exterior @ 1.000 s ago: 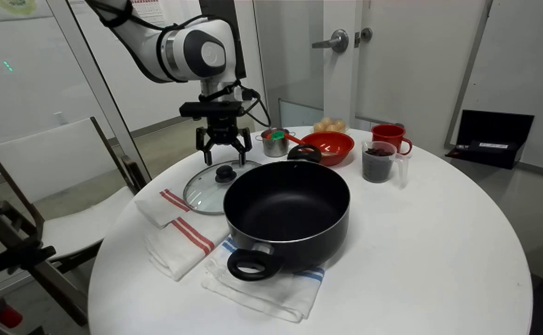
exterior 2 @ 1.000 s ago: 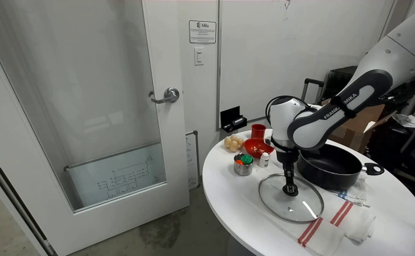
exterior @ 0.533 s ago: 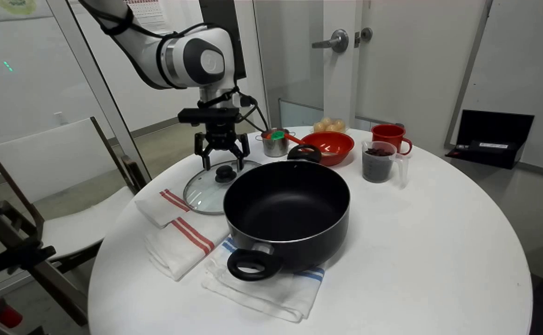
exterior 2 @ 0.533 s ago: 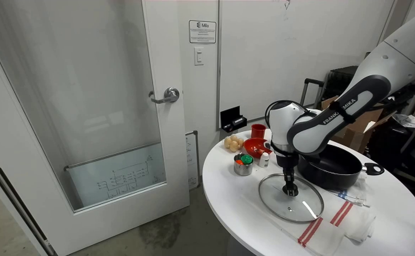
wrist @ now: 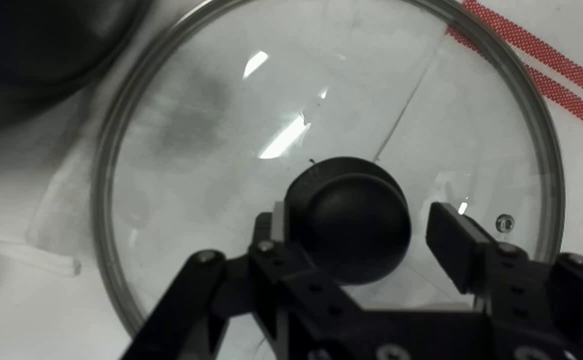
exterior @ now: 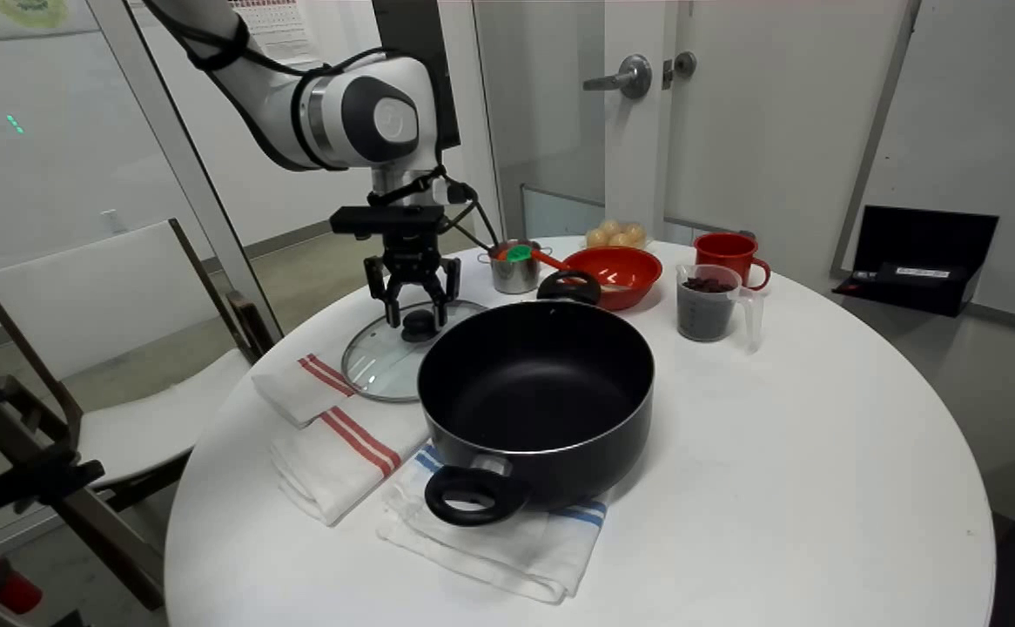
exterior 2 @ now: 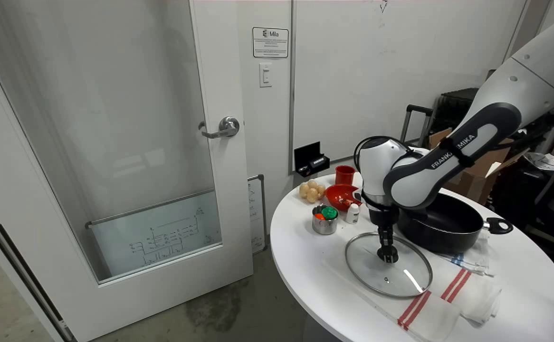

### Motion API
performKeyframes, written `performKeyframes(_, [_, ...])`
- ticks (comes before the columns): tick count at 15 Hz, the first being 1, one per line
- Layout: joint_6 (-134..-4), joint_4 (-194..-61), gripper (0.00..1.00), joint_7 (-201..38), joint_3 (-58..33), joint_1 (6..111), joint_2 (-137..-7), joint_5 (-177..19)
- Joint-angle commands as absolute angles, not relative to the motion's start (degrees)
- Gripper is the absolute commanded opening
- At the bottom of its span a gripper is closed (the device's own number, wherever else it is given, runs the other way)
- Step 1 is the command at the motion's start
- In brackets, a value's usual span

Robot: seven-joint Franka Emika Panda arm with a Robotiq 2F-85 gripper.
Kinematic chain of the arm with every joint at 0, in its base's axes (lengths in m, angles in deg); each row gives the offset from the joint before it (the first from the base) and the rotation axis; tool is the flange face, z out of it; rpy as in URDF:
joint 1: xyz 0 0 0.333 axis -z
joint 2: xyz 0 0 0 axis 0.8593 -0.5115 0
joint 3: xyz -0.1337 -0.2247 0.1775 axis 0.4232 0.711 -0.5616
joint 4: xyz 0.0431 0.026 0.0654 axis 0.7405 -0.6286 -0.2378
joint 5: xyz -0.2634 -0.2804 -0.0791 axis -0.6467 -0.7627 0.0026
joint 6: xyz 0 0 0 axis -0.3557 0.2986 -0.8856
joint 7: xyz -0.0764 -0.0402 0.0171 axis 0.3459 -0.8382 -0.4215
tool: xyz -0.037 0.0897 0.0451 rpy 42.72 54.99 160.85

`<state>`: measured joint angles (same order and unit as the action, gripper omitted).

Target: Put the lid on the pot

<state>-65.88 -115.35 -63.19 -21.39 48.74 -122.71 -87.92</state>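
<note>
the claw (exterior: 416, 315) hangs just beside the black pot (exterior: 542, 392), over the glass lid (exterior: 386, 366), its fingers (wrist: 459, 250) standing apart on either side of the dark knob (wrist: 356, 230). i can see a gap between the knob and one finger; whether the other touches it, i can't tell. the lid lies on the table (exterior: 777, 435) right next to the pot, partly over a red-striped cloth (exterior: 300, 394). under the pot is a blue-striped towel (exterior: 494, 549), and near the pot sit a red bowl (exterior: 634, 296) and a measuring cup (exterior: 704, 320) of something dark.
</note>
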Motion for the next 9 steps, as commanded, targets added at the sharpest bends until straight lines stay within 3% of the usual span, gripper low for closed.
performKeyframes(1, [-66.5,-114.6,0.39,-64.8,-20.6,48.0,-123.2,-88.6])
performKeyframes(3, [-66.4,-114.7,0.27,-65.3,-20.5,47.8,-122.8,-88.6])
performKeyframes(9, [-67.1,-117.5,0.26,-66.4,-20.4,46.5,-120.2,-89.2])
